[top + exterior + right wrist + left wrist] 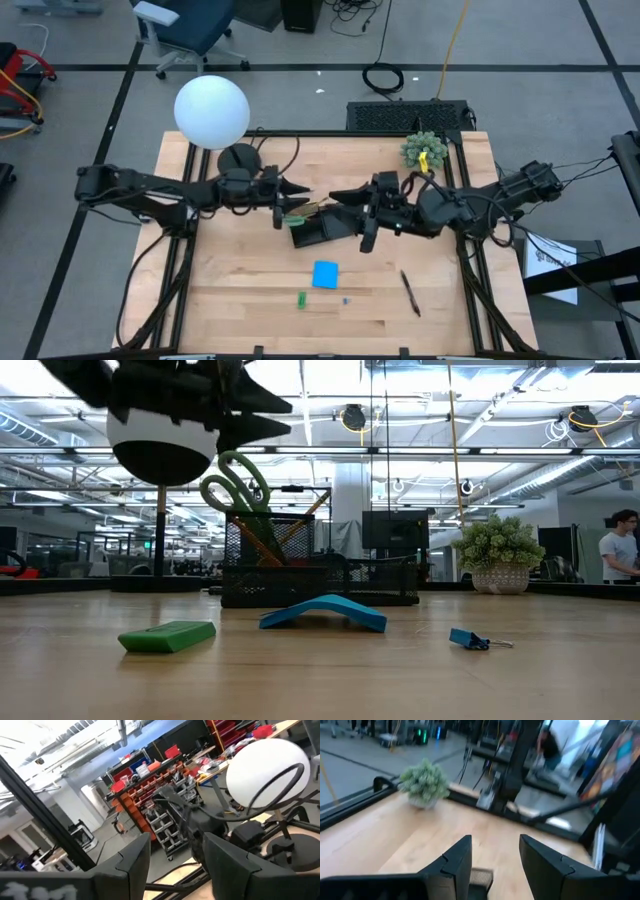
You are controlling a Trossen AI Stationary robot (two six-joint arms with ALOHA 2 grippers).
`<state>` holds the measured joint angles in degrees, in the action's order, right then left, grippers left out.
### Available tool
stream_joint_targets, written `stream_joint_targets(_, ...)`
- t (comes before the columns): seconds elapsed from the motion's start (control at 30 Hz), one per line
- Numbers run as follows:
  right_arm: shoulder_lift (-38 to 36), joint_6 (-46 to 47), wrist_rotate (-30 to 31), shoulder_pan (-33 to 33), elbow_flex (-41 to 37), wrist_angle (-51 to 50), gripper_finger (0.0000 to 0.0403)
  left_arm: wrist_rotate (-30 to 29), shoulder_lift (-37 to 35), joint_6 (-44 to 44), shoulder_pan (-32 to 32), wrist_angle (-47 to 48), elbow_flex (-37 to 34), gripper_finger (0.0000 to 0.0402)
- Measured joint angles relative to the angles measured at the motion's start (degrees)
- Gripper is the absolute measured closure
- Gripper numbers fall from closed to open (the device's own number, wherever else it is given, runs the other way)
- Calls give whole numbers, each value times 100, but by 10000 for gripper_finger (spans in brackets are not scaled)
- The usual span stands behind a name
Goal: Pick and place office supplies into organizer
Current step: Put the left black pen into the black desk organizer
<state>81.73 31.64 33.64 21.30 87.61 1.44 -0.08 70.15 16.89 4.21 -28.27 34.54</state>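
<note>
The black mesh organizer (322,228) (320,575) stands mid-table. Green-handled scissors (236,485) and pencils (262,545) stick up out of its tall cup, handles on top. A blue note pad (325,274) (323,612) lies arched on the wood, resting on two edges. Near the front lie a green piece (301,299) (167,636), a small blue clip (470,639) and a black pen (410,293). My left gripper (300,192) (495,855) hangs open above the organizer's left end, over the scissors. My right gripper (336,196) (175,855) faces it, open and holding nothing.
A lamp with a white globe (211,111) and round black base (240,158) stands at the far left. A fuzzy green plant (424,150) (424,782) sits at the far right. Bare wood lies in front of the organizer around the loose items.
</note>
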Motion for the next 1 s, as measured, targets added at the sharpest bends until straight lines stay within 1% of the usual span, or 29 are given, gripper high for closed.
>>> stream_joint_targets(0.07, 0, 22, -165, -126, 0, -55, 232, -2, -250, -232, -7, 894, 281, 243)
stream_joint_targets(0.17, 0, -8, -545, -336, 0, -100, 232, -141, -576, -514, -9, 1917, 680, 243)
stream_joint_targets(0.23, 0, -110, -812, -478, 0, -108, 232, -326, -777, -645, -9, 2286, 921, 243)
stream_joint_targets(0.33, 0, -126, -1035, -708, 0, -197, 232, -692, -1078, -676, -7, 2689, 1193, 243)
stream_joint_targets(0.43, 0, -45, -1369, -1002, 0, -448, 232, -925, -1307, -661, -7, 2955, 1383, 243)
stream_joint_targets(0.67, 0, 176, -2618, -1825, 0, -1105, 232, -1170, -1772, -438, -15, 3118, 1495, 243)
stream_joint_targets(0.87, 107, -470, -3448, -2479, 4, -1202, 232, -1252, -2055, -377, -20, 3351, 1495, 243)
stream_joint_targets(1.0, 327, -733, -3868, -2763, 7, -1242, 232, -1250, -2181, -583, -20, 3377, 1493, 243)
